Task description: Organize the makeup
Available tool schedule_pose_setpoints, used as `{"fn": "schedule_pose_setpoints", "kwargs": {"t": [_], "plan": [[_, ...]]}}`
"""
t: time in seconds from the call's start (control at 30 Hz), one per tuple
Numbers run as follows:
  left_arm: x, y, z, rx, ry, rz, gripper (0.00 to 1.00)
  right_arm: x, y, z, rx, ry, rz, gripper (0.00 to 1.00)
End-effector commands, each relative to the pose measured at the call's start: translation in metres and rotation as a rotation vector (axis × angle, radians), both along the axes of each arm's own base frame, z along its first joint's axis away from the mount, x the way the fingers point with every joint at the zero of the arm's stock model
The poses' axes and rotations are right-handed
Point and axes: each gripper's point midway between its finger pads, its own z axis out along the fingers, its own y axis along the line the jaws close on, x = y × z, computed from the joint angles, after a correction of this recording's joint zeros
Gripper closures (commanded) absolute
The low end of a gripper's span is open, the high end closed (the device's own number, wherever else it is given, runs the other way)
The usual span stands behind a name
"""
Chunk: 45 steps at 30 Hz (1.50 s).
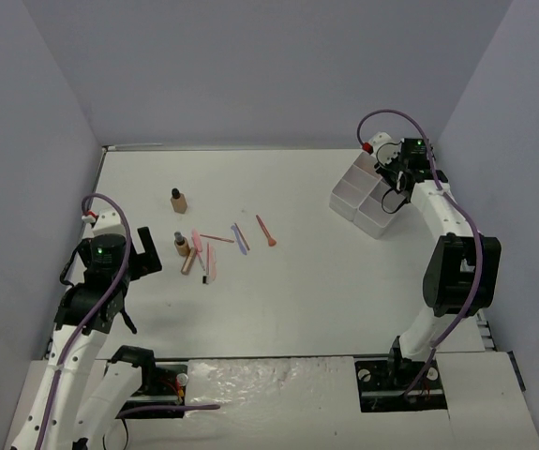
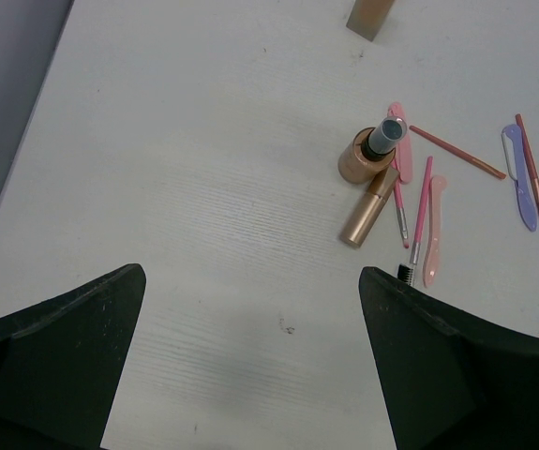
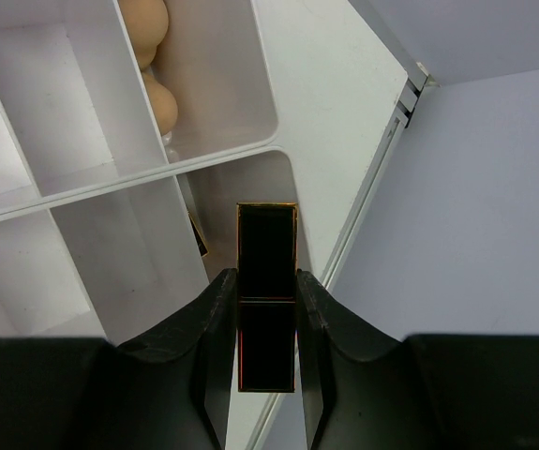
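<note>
Farthest to the left of the white tray [image 1: 348,193], the left hand [image 2: 250,281] is seen hovering over the surface [image 1: 325,291]. Its fingers are spread as wide as they go and nothing is held between them. Nearer the tray, though well apart from it, one tan bottle [image 1: 178,200] is stood upright on its own. A second tan bottle [image 2: 370,155] is stood further from the back wall, with a gold tube [image 2: 367,208] laid touching it. Just tray-side of these, thin pink pencils [image 2: 421,211], a purple one [image 2: 520,178] and an orange one [image 1: 265,230] are scattered flat on the surface. At the tray itself, two beige sponges [image 3: 152,56] are lodged in one compartment. Over the neighbouring corner compartment, a black-and-gold lipstick [image 3: 266,246] is held by the right hand [image 3: 266,281], whose fingers are closed narrowly against its two sides. A dark, gold-edged piece [image 3: 197,236] can be made out inside that compartment, mostly hidden.
</note>
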Motion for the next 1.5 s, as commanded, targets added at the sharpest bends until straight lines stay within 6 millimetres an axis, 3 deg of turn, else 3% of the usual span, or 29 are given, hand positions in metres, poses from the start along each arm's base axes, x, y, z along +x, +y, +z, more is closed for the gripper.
{"fn": "schedule_pose_setpoints", "kwargs": {"t": [0.0,0.33,0.43,0.53,0.73,0.87,1.0,1.2,1.33,1.47], "plan": [[0.012,-0.001,0.023,-0.018,-0.076,0.006,0.03,0.015,-0.011,0.019,-0.028,-0.084,-0.022,0.87],[0.014,-0.002,0.021,-0.017,-0.068,0.004,0.03,0.019,-0.012,0.005,-0.017,-0.062,-0.027,0.76],[0.013,-0.002,0.02,-0.016,-0.064,0.004,0.03,0.019,-0.012,0.007,-0.014,-0.066,-0.027,0.69],[0.014,-0.002,0.02,-0.016,-0.064,0.004,0.03,0.019,-0.011,0.01,-0.009,-0.073,-0.025,0.52],[0.015,-0.003,0.019,-0.019,-0.062,-0.002,0.03,0.019,-0.005,0.026,0.028,-0.126,-0.025,0.44],[0.017,-0.009,0.016,-0.037,-0.052,-0.026,0.03,0.017,0.006,0.061,0.098,-0.21,-0.031,0.37],[0.021,-0.025,0.007,-0.082,-0.017,-0.092,0.03,0.004,0.03,0.127,0.273,-0.367,-0.037,0.26],[0.026,-0.054,-0.021,-0.148,0.116,-0.191,0.03,-0.029,0.073,0.2,0.65,-0.551,-0.011,0.1],[0.029,-0.069,-0.04,-0.183,0.2,-0.235,0.06,-0.053,0.088,0.206,0.828,-0.601,-0.026,0.0],[0.039,-0.08,-0.058,-0.205,0.251,-0.249,0.11,-0.082,0.12,0.216,0.935,-0.626,0.014,0.0]]}}
